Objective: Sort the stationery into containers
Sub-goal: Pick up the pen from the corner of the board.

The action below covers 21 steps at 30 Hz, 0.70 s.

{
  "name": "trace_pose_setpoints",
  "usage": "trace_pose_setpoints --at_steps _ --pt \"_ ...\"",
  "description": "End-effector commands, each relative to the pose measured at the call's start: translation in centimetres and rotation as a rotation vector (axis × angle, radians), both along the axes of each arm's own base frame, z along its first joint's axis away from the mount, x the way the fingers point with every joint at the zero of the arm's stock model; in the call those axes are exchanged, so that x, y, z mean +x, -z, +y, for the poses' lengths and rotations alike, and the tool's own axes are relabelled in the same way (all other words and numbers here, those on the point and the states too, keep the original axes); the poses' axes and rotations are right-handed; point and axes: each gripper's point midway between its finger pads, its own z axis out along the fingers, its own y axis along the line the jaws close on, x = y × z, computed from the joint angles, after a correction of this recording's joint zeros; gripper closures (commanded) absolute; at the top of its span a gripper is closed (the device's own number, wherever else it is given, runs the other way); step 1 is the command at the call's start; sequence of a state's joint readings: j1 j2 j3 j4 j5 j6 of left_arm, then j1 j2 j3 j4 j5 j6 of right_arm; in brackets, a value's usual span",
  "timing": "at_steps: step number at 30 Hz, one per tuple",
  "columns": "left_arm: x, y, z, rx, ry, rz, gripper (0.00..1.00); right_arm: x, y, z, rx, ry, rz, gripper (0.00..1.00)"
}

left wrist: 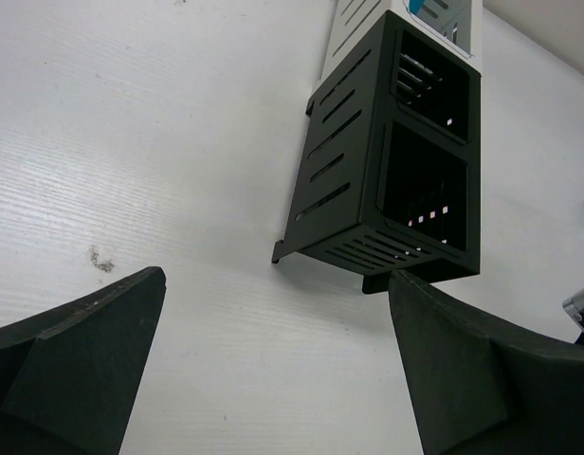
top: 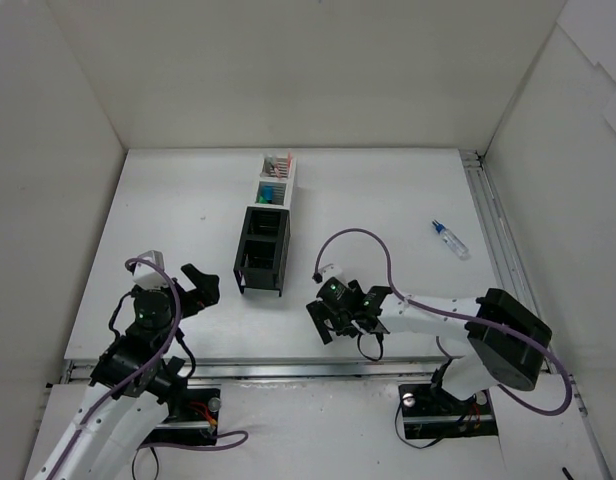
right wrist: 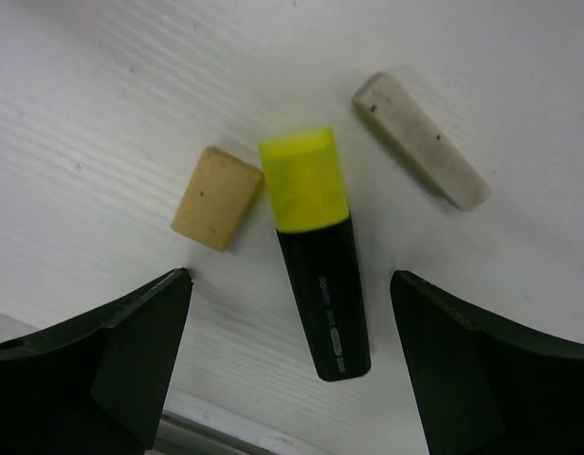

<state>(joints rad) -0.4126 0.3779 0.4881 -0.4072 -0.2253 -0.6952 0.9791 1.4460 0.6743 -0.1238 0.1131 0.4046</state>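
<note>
A black highlighter with a yellow cap (right wrist: 316,251) lies on the white table, between the open fingers of my right gripper (right wrist: 290,280), which hovers just above it. A beige eraser (right wrist: 216,197) lies at the cap's left and a longer grey-white eraser (right wrist: 420,140) at its upper right. In the top view my right gripper (top: 348,312) hides these. The containers stand in a row: two black boxes (top: 263,255) nearest, two white ones (top: 275,180) behind with pens inside. My left gripper (top: 198,288) is open and empty, left of the black boxes (left wrist: 406,142).
A small pale item with a blue end (top: 450,240) lies alone at the right of the table. A metal rail (top: 318,370) runs along the near edge, close under the right gripper. White walls enclose the table on three sides.
</note>
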Motion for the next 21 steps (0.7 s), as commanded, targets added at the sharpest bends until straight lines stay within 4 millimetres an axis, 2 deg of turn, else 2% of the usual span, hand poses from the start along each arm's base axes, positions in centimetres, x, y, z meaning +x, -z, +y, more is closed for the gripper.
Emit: trace_pose_setpoints --at_steps 1,2,5,6,7,8,11,15,18,20,21 --pt "0.6 -2.9 -0.4 -0.030 0.010 -0.075 0.00 2.3 -1.1 1.1 -0.009 0.049 -0.095 0.17" --pt "0.5 -2.8 -0.4 -0.025 0.011 -0.070 0.01 2.3 -0.7 1.1 -0.020 0.060 -0.099 0.21" --pt "0.2 -2.6 0.0 -0.015 0.000 -0.059 0.00 2.9 -0.7 0.9 -0.031 0.081 -0.132 0.46" --pt "0.1 -2.7 0.1 -0.016 -0.006 -0.062 0.00 3.1 -0.8 1.0 -0.029 0.086 -0.139 0.58" --pt "0.0 -2.5 0.3 -0.014 -0.014 -0.060 0.01 3.2 -0.9 0.9 -0.033 0.087 -0.149 0.64" --pt "-0.1 -2.6 0.4 -0.014 -0.015 -0.063 0.01 3.3 -1.3 1.0 -0.024 0.094 -0.161 0.78" --pt "-0.2 -2.6 0.6 -0.011 -0.020 -0.071 0.01 3.8 -3.1 1.4 0.015 0.086 -0.207 0.91" --pt "-0.2 -2.8 0.5 -0.015 -0.018 -0.078 0.01 5.0 -7.9 2.6 0.100 0.039 -0.311 0.97" --pt "-0.3 -2.2 0.5 -0.012 -0.014 -0.072 0.01 6.4 -12.7 4.1 0.196 0.001 -0.434 0.98" --pt "-0.3 -2.1 0.4 -0.016 -0.009 -0.077 0.01 8.2 -16.6 5.3 0.269 -0.027 -0.584 0.98" --pt "-0.3 -2.1 0.3 -0.013 -0.004 -0.077 0.01 8.9 -18.0 5.7 0.292 -0.034 -0.644 0.98"
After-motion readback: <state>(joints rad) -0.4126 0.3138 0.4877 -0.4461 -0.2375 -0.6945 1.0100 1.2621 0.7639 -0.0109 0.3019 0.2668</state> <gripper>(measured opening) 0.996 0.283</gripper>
